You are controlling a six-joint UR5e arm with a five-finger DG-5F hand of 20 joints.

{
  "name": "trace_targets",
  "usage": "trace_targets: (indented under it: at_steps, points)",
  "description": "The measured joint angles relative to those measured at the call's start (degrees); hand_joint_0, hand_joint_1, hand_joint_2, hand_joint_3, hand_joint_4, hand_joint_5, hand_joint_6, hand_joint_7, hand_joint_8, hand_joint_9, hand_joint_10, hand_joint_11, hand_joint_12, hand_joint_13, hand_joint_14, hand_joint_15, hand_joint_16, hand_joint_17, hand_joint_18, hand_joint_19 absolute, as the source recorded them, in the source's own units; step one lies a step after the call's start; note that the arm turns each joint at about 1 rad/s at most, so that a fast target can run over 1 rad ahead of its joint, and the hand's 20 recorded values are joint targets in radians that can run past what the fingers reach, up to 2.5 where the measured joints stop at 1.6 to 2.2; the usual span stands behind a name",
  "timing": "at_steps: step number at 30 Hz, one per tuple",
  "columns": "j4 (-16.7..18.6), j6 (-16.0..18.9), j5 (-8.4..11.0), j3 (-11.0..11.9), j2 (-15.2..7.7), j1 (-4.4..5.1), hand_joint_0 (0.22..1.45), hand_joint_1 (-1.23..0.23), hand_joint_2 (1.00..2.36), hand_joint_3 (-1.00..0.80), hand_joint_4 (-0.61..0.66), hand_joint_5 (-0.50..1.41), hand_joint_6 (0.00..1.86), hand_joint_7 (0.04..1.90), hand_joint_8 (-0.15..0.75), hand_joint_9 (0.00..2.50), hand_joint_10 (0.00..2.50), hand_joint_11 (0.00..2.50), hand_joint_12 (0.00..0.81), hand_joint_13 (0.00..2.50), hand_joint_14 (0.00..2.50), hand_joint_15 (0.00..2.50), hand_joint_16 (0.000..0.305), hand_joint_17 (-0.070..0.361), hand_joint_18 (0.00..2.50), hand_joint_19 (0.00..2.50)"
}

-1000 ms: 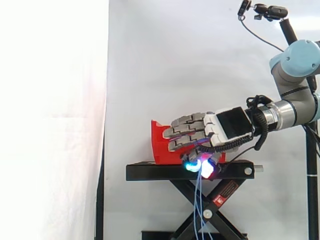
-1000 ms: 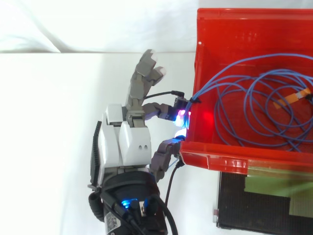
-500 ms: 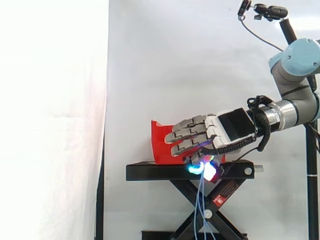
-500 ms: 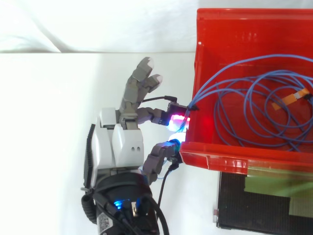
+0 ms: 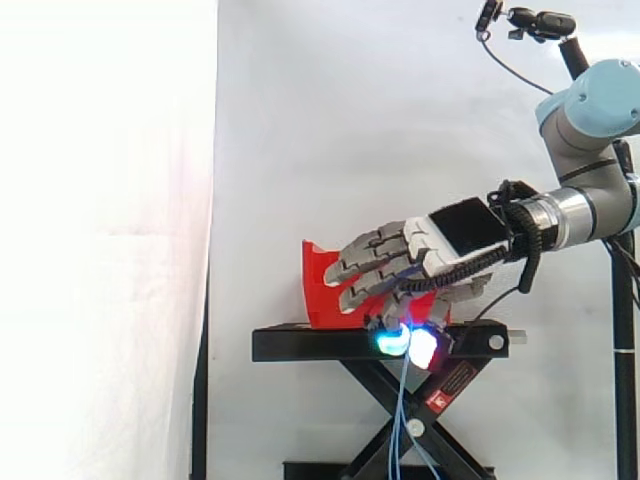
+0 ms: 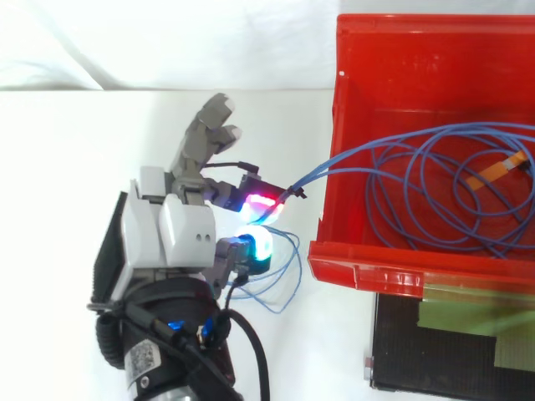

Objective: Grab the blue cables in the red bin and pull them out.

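Observation:
The red bin [image 6: 393, 92] [image 5: 320, 290] stands on the black stand [image 5: 300, 345]. Thin blue cables [image 6: 443, 192] lie coiled inside it. A bundle of strands runs over the bin's left wall [image 6: 330, 163] to my hand [image 6: 167, 238] [image 5: 445, 235], which is left of the bin and apart from it. The thumb and one finger pinch the cables; the glowing fingertips [image 6: 255, 205] sit on the strands, and the other fingers stretch out straight. Loose loops of the cables [image 6: 280, 280] hang below the hand, and in the side view strands [image 5: 400, 420] drop past the stand.
An orange strip of tape [image 6: 495, 171] lies on the bin floor at the right. A black plate with greenish tape [image 6: 451, 342] sits below the bin's front lip. The stand's scissor legs [image 5: 370, 400] are behind the hanging strands.
The hand has drawn back from the bin's wall, leftward in the top view, with the cables pinched. More cable has come over the wall and loops now hang outside the bin.

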Motion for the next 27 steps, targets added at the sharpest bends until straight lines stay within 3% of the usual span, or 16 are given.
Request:
trace_targets:
  at_steps: [13, 18, 27]
  points:
    - [-0.5, 19.05, -2.71, 3.57, 0.2, 1.52, 0.93, -0.73, 1.0, -1.0, 0.14, 0.73, 1.0, 0.64, 0.243, 0.62, 0.02, 0.4, 0.329, 0.41, 0.01, 0.26, 0.044, 0.099, 0.37, 0.43]
    - [-0.82, 26.41, -3.62, 3.96, 1.02, 2.06, 0.93, -0.73, 1.0, -1.0, 0.14, 0.73, 1.0, 0.63, 0.245, 0.62, 0.01, 0.4, 0.329, 0.41, 0.01, 0.26, 0.044, 0.098, 0.37, 0.43]
    - [-0.89, 40.29, -3.64, 4.02, 3.62, 3.07, 0.93, -0.73, 1.0, -1.0, 0.15, 0.74, 0.99, 0.64, 0.243, 0.62, 0.02, 0.4, 0.329, 0.41, 0.01, 0.27, 0.044, 0.098, 0.37, 0.43]
